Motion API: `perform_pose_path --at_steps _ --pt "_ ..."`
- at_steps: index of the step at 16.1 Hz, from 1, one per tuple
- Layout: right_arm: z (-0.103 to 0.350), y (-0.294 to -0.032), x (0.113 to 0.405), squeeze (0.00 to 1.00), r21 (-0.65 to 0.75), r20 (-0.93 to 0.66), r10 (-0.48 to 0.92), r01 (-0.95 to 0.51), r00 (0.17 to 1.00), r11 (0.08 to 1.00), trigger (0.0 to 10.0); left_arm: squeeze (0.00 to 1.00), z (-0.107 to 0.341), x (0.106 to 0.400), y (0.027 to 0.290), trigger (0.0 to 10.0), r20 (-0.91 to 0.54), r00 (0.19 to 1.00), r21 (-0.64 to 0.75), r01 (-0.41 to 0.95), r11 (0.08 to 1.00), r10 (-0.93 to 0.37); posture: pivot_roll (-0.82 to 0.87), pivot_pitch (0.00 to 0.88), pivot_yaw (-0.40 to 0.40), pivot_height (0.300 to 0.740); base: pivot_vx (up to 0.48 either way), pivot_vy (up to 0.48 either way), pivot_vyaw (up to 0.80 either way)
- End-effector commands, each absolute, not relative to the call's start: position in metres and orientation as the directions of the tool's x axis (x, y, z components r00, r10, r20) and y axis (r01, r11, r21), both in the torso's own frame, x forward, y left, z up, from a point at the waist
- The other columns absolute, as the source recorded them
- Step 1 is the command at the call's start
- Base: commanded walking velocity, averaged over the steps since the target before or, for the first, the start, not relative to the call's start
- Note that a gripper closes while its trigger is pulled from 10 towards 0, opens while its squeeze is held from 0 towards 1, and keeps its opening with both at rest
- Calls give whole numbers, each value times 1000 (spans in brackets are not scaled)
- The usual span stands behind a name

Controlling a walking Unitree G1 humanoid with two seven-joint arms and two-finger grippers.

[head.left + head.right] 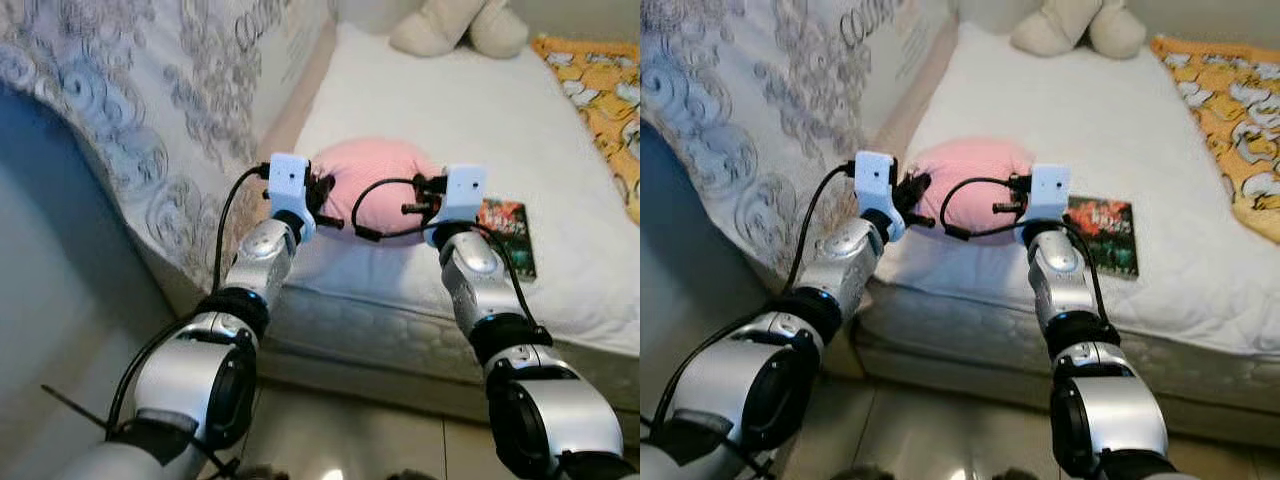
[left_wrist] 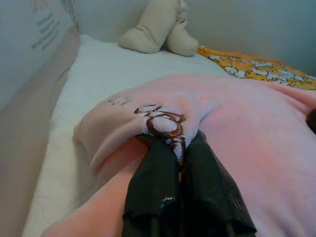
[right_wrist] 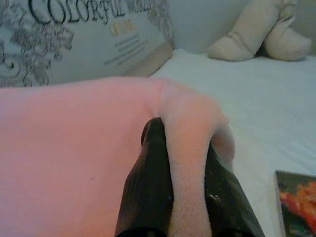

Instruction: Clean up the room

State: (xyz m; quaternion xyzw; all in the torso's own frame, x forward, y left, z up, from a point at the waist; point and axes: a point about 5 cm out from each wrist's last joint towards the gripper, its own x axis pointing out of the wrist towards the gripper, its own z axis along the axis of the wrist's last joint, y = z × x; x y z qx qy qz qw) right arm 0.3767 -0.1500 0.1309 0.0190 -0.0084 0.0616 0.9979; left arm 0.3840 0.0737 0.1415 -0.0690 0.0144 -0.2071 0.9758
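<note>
A pink fleece cushion (image 1: 375,180) is held up above the white mattress (image 1: 470,110). My left gripper (image 2: 178,148) is shut on its left edge, pinching a fold with brown embroidery (image 2: 165,121). My right gripper (image 3: 185,148) is shut on a fold of the cushion's right edge. From the head, both wrists (image 1: 290,185) (image 1: 460,195) sit against the cushion's two sides. A dark book (image 1: 507,235) with a colourful cover lies on the mattress just right of my right wrist.
A cream plush toy (image 1: 460,25) sits at the mattress's far end. An orange patterned blanket (image 1: 600,95) covers the right side. A grey patterned cloth (image 1: 130,120) hangs at the left. Tiled floor (image 1: 370,440) lies below the bed's front edge.
</note>
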Motion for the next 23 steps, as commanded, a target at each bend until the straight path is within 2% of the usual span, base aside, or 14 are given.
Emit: perform_pose_path --at_steps 1,14,18,21,23 --pt "137 -160 378 0 27 39 85 -86 996 996 10000 0 154 388 77 10000 45 917 -138 398 907 -395 16 0 30 728 461 0 0" --pt "141 -163 379 0 2 46 81 -82 996 997 10000 0 181 400 81 10000 86 925 -116 379 918 -371 6 0 26 728 461 0 0" --pt "194 -168 401 0 -105 125 112 -99 986 990 10000 0 209 409 74 10000 116 925 -115 374 920 -362 5 0 24 728 87 0 0" --pt "221 -176 414 0 -226 88 125 -103 988 969 10000 0 240 414 64 10000 166 921 -88 371 924 -354 -10 0 24 728 0 0 0" --pt "228 -177 417 0 -247 81 120 -96 990 964 10000 0 251 416 64 10000 194 927 -89 343 935 -322 -18 0 26 728 0 0 0"
